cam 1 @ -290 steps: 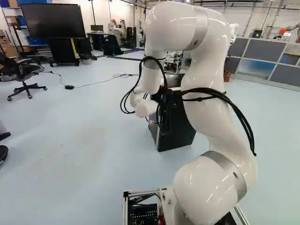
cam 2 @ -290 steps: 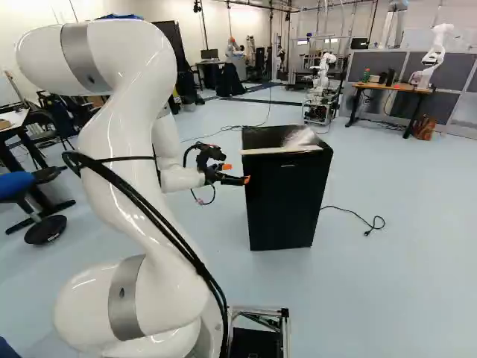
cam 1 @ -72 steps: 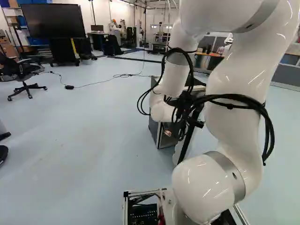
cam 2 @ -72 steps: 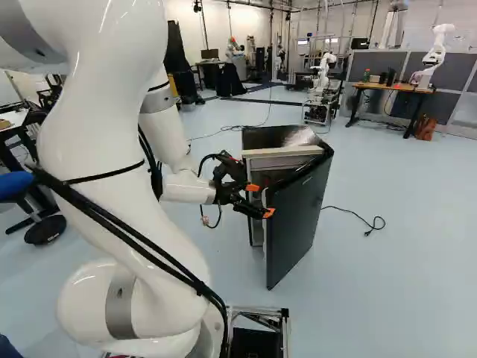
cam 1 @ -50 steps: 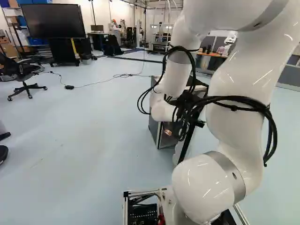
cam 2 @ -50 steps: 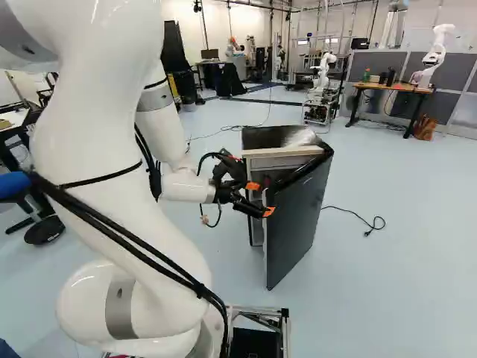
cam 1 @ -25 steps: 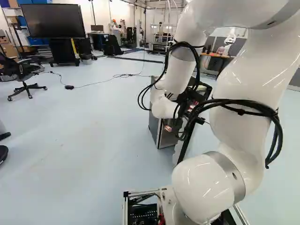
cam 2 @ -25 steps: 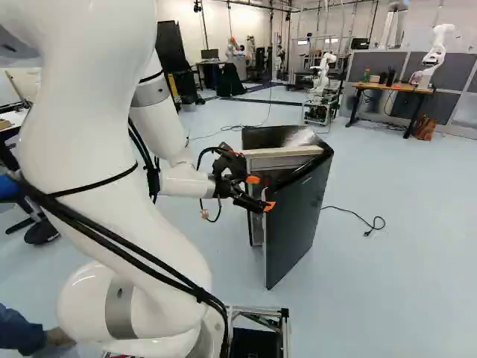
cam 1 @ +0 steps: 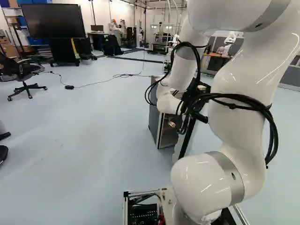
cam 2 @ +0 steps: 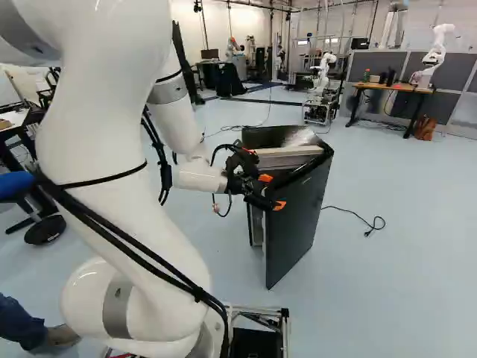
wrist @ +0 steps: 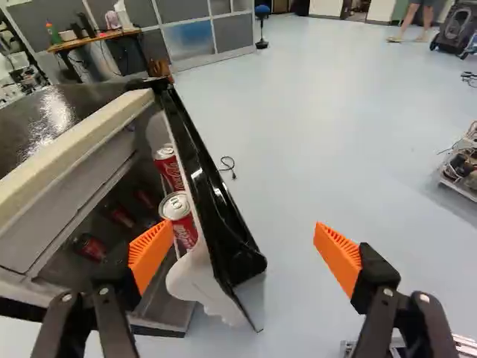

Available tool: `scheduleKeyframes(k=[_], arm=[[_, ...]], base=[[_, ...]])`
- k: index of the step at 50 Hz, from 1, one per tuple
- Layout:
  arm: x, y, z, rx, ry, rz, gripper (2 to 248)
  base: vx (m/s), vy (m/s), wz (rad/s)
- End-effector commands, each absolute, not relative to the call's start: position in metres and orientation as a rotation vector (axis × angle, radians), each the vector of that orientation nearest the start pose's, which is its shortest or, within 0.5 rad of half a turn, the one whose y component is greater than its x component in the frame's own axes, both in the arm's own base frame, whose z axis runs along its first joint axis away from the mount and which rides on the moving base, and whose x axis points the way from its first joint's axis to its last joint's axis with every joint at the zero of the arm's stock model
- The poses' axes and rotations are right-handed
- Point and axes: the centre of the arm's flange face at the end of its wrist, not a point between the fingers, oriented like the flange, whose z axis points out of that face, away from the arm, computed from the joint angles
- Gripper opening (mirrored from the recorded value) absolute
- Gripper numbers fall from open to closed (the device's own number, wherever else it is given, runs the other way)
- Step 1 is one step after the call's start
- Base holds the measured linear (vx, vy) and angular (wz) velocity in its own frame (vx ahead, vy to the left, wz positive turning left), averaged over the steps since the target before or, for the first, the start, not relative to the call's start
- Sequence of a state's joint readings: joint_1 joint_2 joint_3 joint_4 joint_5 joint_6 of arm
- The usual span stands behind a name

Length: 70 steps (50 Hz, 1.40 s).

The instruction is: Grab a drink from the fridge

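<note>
At centre of the right base view, the gripper point(cam 2: 273, 192), jaws released (well apart), stands near the opened fridge door point(cam 2: 297, 231); floor point(cam 2: 402, 283) extends rightward.

Glossy white arm, silver bands, black cables.

The fridge door point(wrist: 212, 205) is showing a glossy black edge, its white lining point(wrist: 197, 281) is looking like smooth moulded plastic, and the dark fridge top point(wrist: 63, 115) is throwing back a polished glare. Two cans point(wrist: 181, 224) are displaying bare metal lids above smooth red sides. The arm point(cam 2: 112, 149) is presenting glossy white shells with grey, metal-looking bands point(cam 2: 118, 298), the floor point(wrist: 313, 134) a faint, smooth sheen.
</note>
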State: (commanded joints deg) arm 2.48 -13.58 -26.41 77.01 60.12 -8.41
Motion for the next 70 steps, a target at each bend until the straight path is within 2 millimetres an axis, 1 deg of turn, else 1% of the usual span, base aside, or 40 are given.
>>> scheduleKeyframes(k=[12,32,43,50,70], arm=[[0.362,-0.082,0.321,1.757,-1.436,1.173,247],[0.354,-0.121,0.319,1.583,-1.593,1.064,247],[0.352,-0.143,0.319,1.513,-1.645,1.029,247],[0.352,-0.148,0.319,1.499,-1.654,1.023,247],[0.353,-0.151,0.319,1.491,-1.659,1.020,247]], base=[[0.000,0.000,0.000],[0.000,0.000,0.000],[0.000,0.000,0.000],[0.000,0.000,0.000],[0.000,0.000,0.000]])
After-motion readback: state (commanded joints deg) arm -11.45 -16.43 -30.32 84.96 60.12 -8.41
